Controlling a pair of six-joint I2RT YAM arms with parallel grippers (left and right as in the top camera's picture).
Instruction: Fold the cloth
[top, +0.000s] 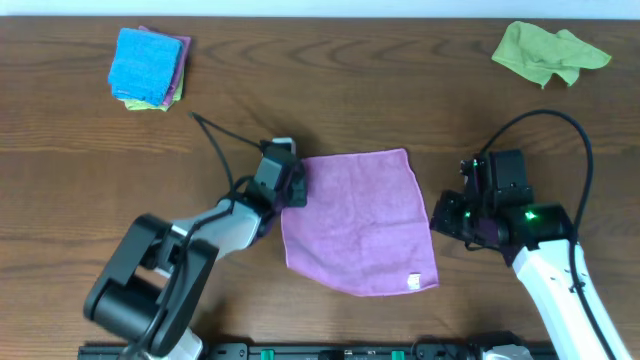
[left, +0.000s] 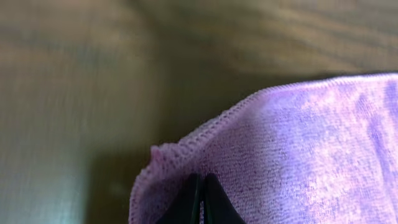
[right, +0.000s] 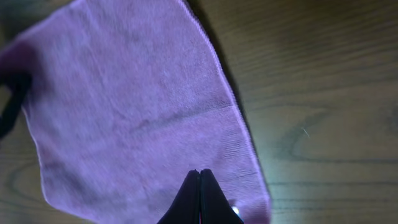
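At the far left of the tabletop (top: 330, 90) sits a stack of folded cloths (top: 148, 68), blue on top. The left pincer (left: 200, 190) is pressed closed on the purple cloth (top: 360, 220) at its puckered far-left corner; the corner's underside is hidden. The cloth lies spread flat in the middle, nearly square (so no clear long axis), turned slightly so that its right edge slants outward toward the near side. A small white tag (top: 412, 282) marks its near-right corner. The right pincer (right: 199, 183) has its fingers together. From overhead it sits just beside the cloth's right edge; whether it touches the fabric is hard to make out. A crumpled green cloth (top: 548, 52) lies far right.
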